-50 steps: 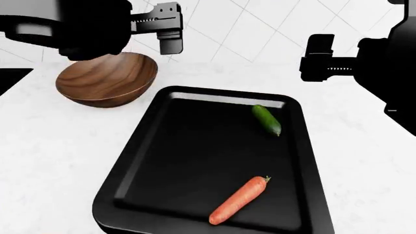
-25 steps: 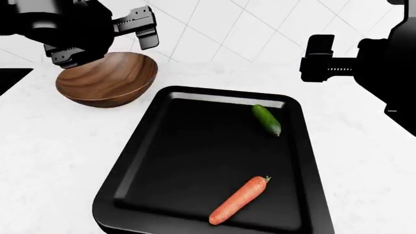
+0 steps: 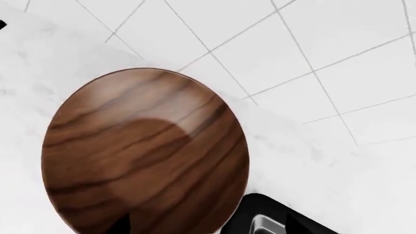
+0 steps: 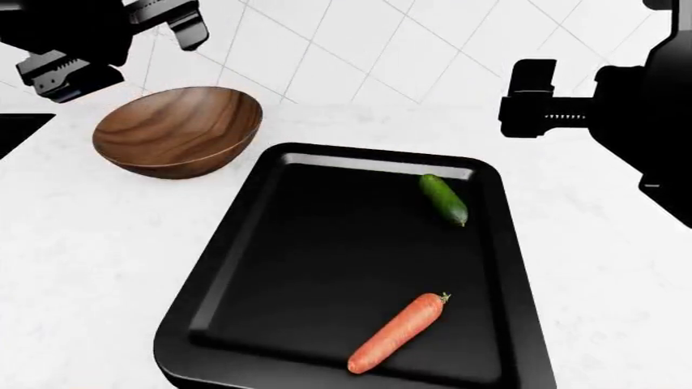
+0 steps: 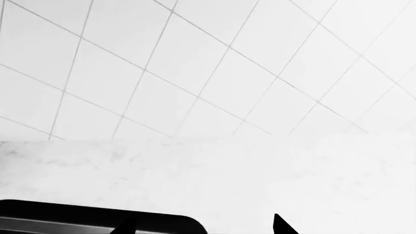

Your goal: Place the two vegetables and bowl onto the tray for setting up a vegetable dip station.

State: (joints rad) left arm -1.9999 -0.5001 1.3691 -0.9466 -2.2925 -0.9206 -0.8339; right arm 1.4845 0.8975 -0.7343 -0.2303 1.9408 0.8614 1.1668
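Observation:
The brown wooden bowl (image 4: 178, 130) stands upright on the white counter, just off the far left corner of the black tray (image 4: 216, 267). On the tray lie the dark green cucumber (image 4: 443, 198) near the far right and the orange carrot (image 4: 397, 332) near the front. My left gripper (image 4: 121, 47) hangs open above and to the left of the bowl, holding nothing. In the left wrist view the bowl (image 3: 143, 151) fills the lower left beside a tray corner (image 3: 270, 222). Over the tray's far right side my right gripper (image 4: 530, 99) is open and empty; only its fingertips (image 5: 279, 225) show in the wrist view.
A dark sink edge (image 4: 16, 130) sits at the far left of the counter. The white tiled wall (image 4: 378, 49) rises close behind the bowl and tray. White marble counter (image 4: 87, 243) lies to the left of the tray and also to its right.
My left gripper has swung up and to the left, from the bowl's right rim to above its left side. Bowl, vegetables, tray and right arm have stayed put.

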